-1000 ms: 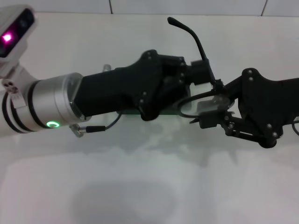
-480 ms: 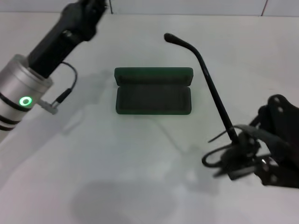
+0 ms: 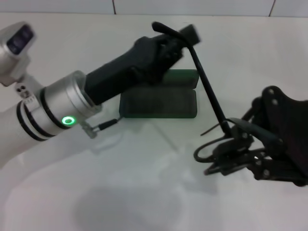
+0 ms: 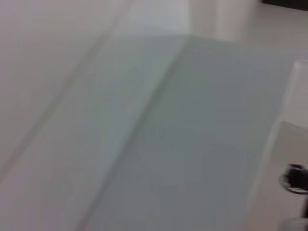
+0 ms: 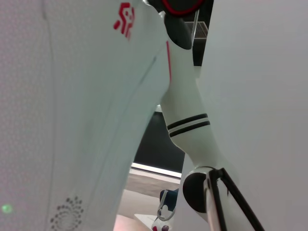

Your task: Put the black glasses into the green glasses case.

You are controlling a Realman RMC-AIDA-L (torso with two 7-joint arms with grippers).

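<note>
The desk [image 3: 144, 183] is a plain white surface. Along its far edge at 12 o'clock runs a wall of pale tiles [image 3: 192, 6] with thin dark joints. The left wrist view gives only a blurred grey-white plane, and nothing in it can be told apart.

The green glasses case [image 3: 161, 102] lies open near the centre of the desk, slightly toward 12 o'clock, with its raised lid at the far side and its dark lined tray toward the robot. The visible part of the tray holds nothing.

The left arm crosses from 9 o'clock toward 1 o'clock, and its black forearm passes over the case's left end and lid, hiding that part. The left pincer [image 3: 185, 34] is above the far right corner of the case. It is blurred, so I cannot tell whether it is open or closed.

The black glasses [image 3: 211, 103] are up off the desk at 3 o'clock of the case. One slim temple arm stretches from the right pincer toward 11 o'clock, and its curved tip ends close to the left pincer. The frame end is a tangle of thin black loops at the right pincer [image 3: 226, 154], which sits at 4 o'clock and is closed on the frame.

The right wrist view shows the robot's white body [image 5: 96, 106] with a red mark and two thin black rods [image 5: 226, 202] of the glasses.
</note>
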